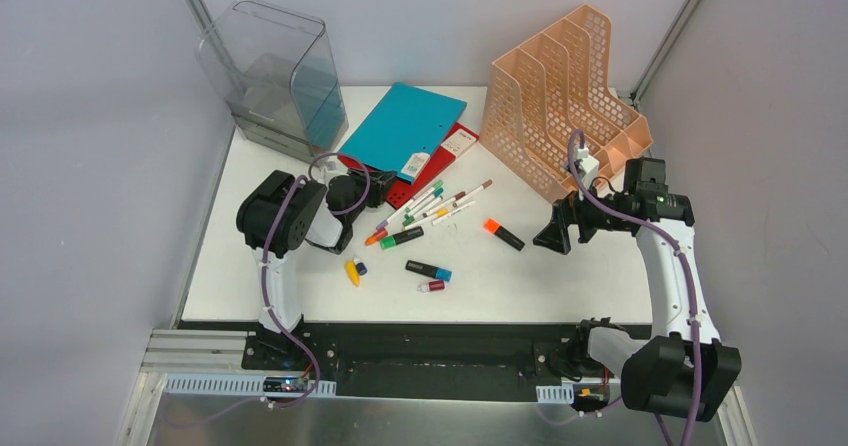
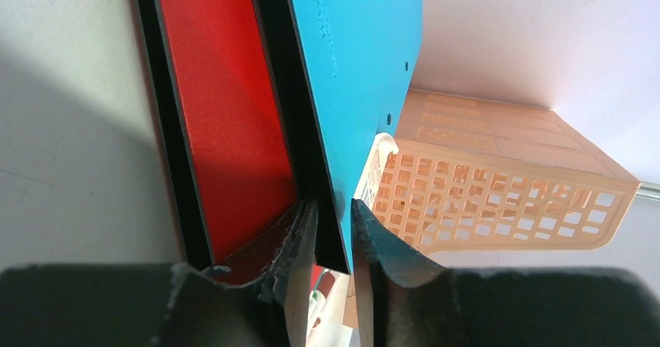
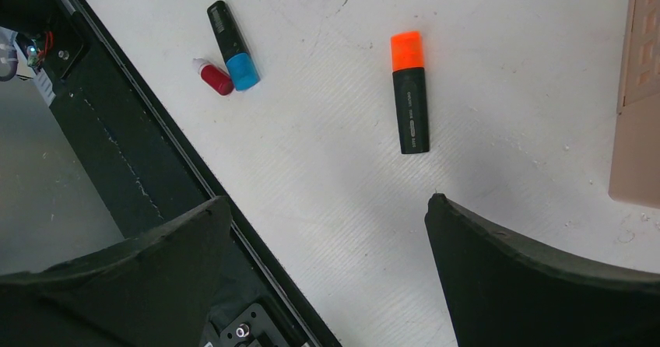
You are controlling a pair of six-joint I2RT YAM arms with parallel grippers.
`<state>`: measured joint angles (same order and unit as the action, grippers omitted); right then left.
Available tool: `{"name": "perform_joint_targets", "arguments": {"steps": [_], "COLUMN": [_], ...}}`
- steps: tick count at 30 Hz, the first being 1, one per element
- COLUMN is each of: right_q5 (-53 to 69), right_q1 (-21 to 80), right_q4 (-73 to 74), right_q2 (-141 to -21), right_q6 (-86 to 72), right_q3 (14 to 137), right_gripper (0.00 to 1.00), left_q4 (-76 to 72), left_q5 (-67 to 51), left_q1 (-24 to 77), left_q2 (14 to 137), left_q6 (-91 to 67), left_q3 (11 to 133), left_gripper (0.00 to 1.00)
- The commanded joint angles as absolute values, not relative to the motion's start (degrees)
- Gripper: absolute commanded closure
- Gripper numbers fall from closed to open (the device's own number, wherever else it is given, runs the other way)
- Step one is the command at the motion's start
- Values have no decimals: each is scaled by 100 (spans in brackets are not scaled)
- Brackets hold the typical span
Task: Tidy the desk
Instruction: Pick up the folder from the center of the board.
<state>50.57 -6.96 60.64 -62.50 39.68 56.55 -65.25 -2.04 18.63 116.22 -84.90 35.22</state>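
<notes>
- Top external view: the white tabletop fills the middle of the scene, with its black and aluminium rail along the near edge where both my arms are bolted.
- My left tool reaches to the far centre of the tabletop, at the near corner of a blue folder.
- Left wrist view: this tool is closed onto the blue folder's edge, one finger against the dark underside and the other on the blue face.
- A red folder lies just beside and under the blue one, partly covered by it.
- A peach file rack stands at the far right corner, and a clear bin stands at the far left corner.
- A loose heap of pens lies just in front of the folders, with a green highlighter at its near side.
- My right tool hangs above the right half of the tabletop with its jaws spread wide and nothing between them.
- An orange highlighter lies alone on the tabletop below and ahead of that tool, apart from both fingers.
- Nearer the rail lies a blue-capped marker, with a small red cap touching or just beside it; I cannot tell which.
- A yellow piece lies on the tabletop near my left arm, well apart from the orange highlighter.
</notes>
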Motion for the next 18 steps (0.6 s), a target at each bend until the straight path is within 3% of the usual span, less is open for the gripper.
{"name": "perform_joint_targets", "arguments": {"steps": [1, 5, 18], "right_q5": [5073, 5071, 5036], "right_q1": [-637, -620, -580], "right_q4": [5906, 5906, 5896], "right_q2": [-6204, -6214, -6247], "right_q6": [3952, 3954, 3955], "right_q3": [5678, 5677, 5678], "right_gripper": [0, 0, 0], "left_q4": [-6890, -6856, -7019], "left_q5": [-355, -516, -633], "left_q1": [1810, 1813, 1872], "left_q2": [11399, 11287, 11156], "left_q6": [-8534, -8581, -8659], "left_q3": [3489, 3448, 3381], "left_gripper": [72, 65, 67]}}
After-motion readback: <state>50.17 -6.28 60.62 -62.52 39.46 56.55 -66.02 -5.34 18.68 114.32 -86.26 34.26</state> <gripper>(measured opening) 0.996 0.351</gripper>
